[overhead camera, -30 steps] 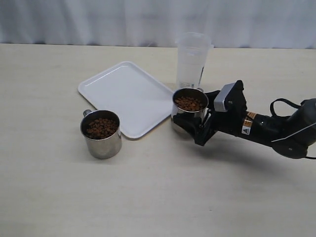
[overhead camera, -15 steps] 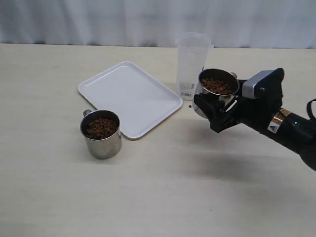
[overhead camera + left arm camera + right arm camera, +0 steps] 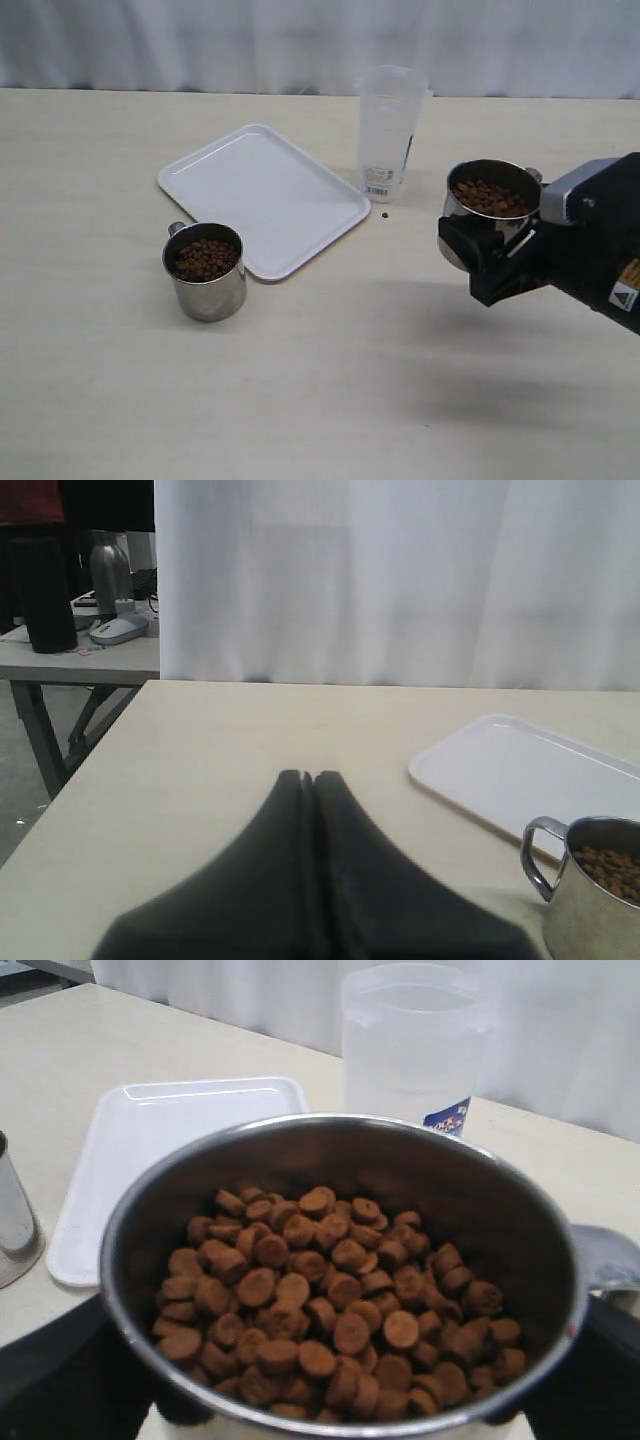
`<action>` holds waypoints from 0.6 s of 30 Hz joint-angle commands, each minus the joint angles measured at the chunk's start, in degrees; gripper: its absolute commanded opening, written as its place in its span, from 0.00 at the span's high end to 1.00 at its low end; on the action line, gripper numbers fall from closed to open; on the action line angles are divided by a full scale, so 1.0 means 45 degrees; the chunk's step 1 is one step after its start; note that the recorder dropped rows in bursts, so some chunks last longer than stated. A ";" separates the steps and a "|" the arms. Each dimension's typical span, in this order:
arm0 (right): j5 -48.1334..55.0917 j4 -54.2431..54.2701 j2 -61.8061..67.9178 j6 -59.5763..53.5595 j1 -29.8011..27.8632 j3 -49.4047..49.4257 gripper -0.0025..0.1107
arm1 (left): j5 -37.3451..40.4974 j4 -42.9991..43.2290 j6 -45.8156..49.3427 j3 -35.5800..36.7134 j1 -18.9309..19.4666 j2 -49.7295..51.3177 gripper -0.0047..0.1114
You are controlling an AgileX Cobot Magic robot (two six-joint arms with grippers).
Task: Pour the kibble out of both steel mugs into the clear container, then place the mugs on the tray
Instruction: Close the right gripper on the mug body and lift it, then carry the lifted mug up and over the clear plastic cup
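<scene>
At the far left, the left gripper has its fingers pressed together on nothing. Just to its right stands the left mug, a short, shiny steel cylinder with a small loop handle, filled with kibble and touching the near edge of the tray. The tray is flat, smooth white plastic with rounded corners and a low rim, and nothing lies on it. Farther right and far back is the clear container, a tall, narrow, translucent tumbler with nothing in it. One stray pellet lies on the pale table by its base. At the right, the right gripper clasps the right mug, holding it upright above the table, heaped with small round brown kibble.

The pour does not seem to be next: the mug is moving away from the container. The mug's lip should be right over the container's wide rim before it tips, and the tilt should be slow: the dry pellets roll and bounce, and the light tumbler would topple if nudged.
</scene>
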 commanded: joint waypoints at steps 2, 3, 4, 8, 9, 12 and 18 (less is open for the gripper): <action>0.0120 0.0110 -0.1503 0.0062 0.0012 0.0806 0.94 | -0.0076 0.0098 -0.0045 0.0044 0.0039 -0.0034 0.96; 0.0150 0.0110 -0.1754 0.0062 0.0012 0.0974 0.94 | -0.0076 0.0098 -0.0045 0.0044 0.0039 -0.0034 0.96; 0.0150 0.0110 -0.1993 0.0062 0.0012 0.1139 0.94 | -0.0076 0.0098 -0.0045 0.0044 0.0039 -0.0034 0.96; 0.0150 0.0055 -0.2825 0.0062 0.0012 0.1649 0.94 | -0.0076 0.0098 -0.0045 0.0044 0.0039 -0.0034 0.96; 0.0150 0.0055 -0.3012 0.0062 0.0012 0.1759 0.94 | -0.0076 0.0098 -0.0045 0.0044 0.0039 -0.0034 0.96; 0.0180 0.0055 -0.3452 0.0062 0.0012 0.2028 0.94 | -0.0076 0.0098 -0.0045 0.0044 0.0039 -0.0034 0.96; 0.0474 0.0055 -0.3620 0.0162 0.0012 0.2077 0.94 | -0.0076 0.0098 -0.0045 0.0044 0.0039 -0.0034 0.96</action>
